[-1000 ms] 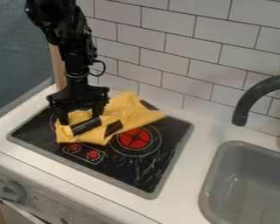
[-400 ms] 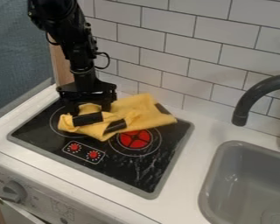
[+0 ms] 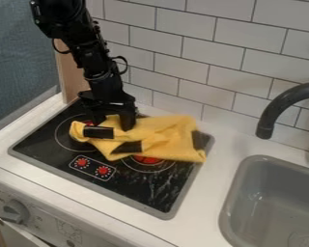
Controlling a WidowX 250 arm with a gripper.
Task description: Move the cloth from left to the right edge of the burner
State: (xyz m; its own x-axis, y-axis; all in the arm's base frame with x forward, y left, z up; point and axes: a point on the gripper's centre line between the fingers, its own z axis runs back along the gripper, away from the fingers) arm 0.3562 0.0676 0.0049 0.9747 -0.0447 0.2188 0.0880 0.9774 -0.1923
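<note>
The gripper [image 3: 112,123] stands over the left part of the burner top, toward the back. Its two fingers are spread apart, pressing on the cloth's left part, with yellow fabric between them. The yellow cloth [image 3: 160,129] with black patches lies crumpled across the back of the black burner top [image 3: 150,188]. Its left end bunches in front of the gripper, and its right corner reaches the burner top's right edge. The cloth partly covers the right red burner ring [image 3: 146,159].
A grey sink [image 3: 273,202] is set into the white counter [image 3: 212,169] at the right, under a dark curved faucet [image 3: 273,108]. White tiles [image 3: 183,62] rise behind. Two red knob markings [image 3: 103,170] are near the burner top's front left, and a grey dial [image 3: 15,211] is on the front panel.
Both gripper and cloth have moved right across the burner top. The cloth's right end has spread to the edge and now covers more of the right burner ring, while the left burner area is more exposed.
</note>
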